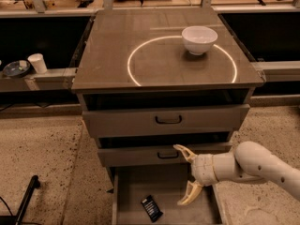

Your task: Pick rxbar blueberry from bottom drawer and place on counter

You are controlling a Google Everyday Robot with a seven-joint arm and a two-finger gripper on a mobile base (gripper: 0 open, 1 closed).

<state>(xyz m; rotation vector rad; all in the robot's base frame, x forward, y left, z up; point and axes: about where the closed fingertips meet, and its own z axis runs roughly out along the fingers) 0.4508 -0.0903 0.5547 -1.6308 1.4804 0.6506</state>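
The rxbar blueberry (151, 207) is a small dark flat bar lying on the floor of the open bottom drawer (126, 191), near its left front. My gripper (183, 175) hangs over the drawer's right side, to the right of the bar and a little above it, not touching it. Its two pale fingers are spread wide apart and hold nothing. The counter (117, 55) is the cabinet's grey-brown top with a bright white ring.
A white bowl (199, 39) stands on the counter at the ring's back right. Two closed drawer fronts with black handles (168, 120) sit above the open drawer. A white cup (37, 63) and a dark dish (16, 68) stand on a ledge at left.
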